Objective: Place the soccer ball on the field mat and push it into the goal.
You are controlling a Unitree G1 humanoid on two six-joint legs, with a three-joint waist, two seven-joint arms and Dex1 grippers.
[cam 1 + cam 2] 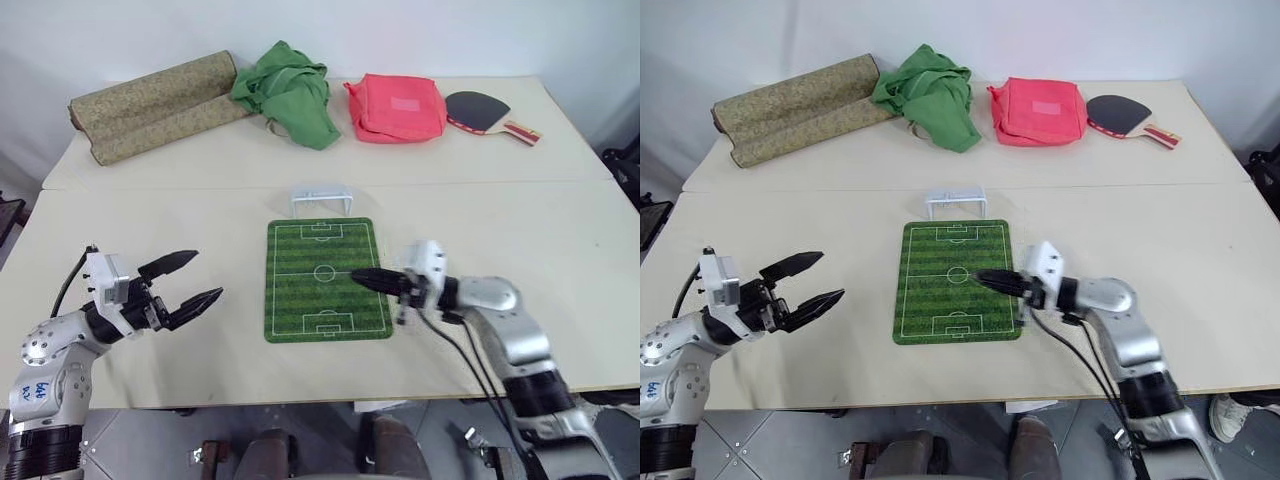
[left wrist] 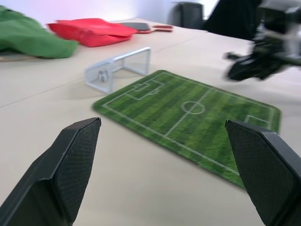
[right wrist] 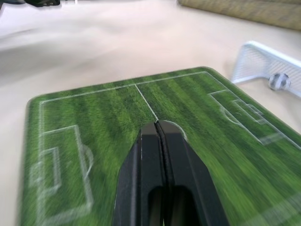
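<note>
The green field mat (image 1: 325, 280) lies flat at the table's middle. The white goal (image 1: 321, 197) stands just beyond its far end. A tiny soccer ball (image 2: 102, 75) sits inside the goal frame near one post, and also shows in the right wrist view as the soccer ball (image 3: 279, 81). My right gripper (image 1: 356, 273) is shut on nothing, held level over the mat's right half, its tip (image 3: 157, 124) near the centre circle. My left gripper (image 1: 208, 275) hangs open and empty left of the mat, pointing toward it, with both fingers (image 2: 70, 160) spread wide.
Along the table's far edge lie a rolled olive-tan mat (image 1: 150, 105), a green cloth (image 1: 290, 92), a red pouch (image 1: 396, 107) and a table-tennis paddle (image 1: 485, 112). Black cables (image 1: 470, 365) trail from my right wrist over the near edge.
</note>
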